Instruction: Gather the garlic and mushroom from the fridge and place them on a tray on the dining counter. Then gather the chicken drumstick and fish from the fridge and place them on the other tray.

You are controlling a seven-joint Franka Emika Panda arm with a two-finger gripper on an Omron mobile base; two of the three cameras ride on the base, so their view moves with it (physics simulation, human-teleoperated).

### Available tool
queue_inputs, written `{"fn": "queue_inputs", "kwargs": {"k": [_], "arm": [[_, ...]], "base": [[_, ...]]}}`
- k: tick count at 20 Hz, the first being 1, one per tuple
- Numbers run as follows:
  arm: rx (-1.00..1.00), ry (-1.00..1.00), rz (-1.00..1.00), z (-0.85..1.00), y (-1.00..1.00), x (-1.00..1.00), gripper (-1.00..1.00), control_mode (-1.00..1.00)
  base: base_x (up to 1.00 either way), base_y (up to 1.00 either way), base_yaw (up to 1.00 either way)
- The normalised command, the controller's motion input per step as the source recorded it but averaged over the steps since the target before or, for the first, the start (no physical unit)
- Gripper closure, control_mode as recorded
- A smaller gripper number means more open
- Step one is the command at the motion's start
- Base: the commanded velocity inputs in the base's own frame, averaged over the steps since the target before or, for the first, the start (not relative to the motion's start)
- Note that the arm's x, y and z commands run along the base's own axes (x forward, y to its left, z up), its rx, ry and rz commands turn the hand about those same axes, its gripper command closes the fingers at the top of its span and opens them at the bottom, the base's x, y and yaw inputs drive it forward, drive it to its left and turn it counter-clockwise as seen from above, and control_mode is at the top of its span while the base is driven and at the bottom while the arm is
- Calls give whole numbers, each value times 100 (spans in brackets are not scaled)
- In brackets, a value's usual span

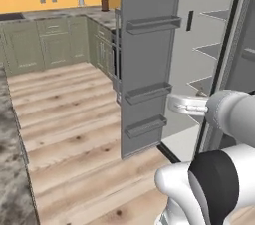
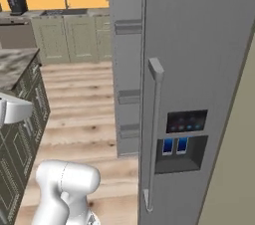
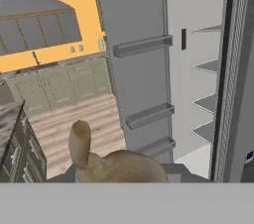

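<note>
A tan chicken drumstick (image 3: 116, 161) fills the bottom of the hand view with its bone end pointing up, and my gripper (image 3: 124, 174) is shut on it. The fridge (image 3: 141, 69) stands ahead with its left door swung open, showing door bins and bare white shelves (image 3: 206, 64). In the left base view my gripper (image 1: 185, 104) hangs level in front of the open fridge (image 1: 149, 59). The fridge's right door (image 2: 199, 69) is shut. An edge of the dining counter (image 1: 10, 169) lies to the left. The trays, garlic, mushroom and fish are out of view.
Olive cabinets (image 1: 45, 42) with a marble top run along the orange wall behind. Wooden floor (image 1: 74, 129) stretches between the fridge and the counter (image 2: 15, 62). The open door (image 1: 144, 134) juts out into the floor space.
</note>
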Motion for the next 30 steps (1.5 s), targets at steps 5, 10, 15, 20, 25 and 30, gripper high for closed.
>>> {"fn": "queue_inputs", "kwargs": {"k": [5, 10, 15, 20, 25, 30], "arm": [[0, 0, 0, 0, 0, 0, 100, 100], [0, 0, 0, 0, 0, 0, 100, 100], [0, 0, 0, 0, 0, 0, 100, 100], [0, 0, 0, 0, 0, 0, 100, 100], [0, 0, 0, 0, 0, 0, 100, 100], [0, 0, 0, 0, 0, 0, 100, 100]], "base": [[-22, 33, 19], [-79, -1, 24], [-94, -13, 25], [-71, 0, 20], [-38, 26, 21], [-8, 51, 21]]}}
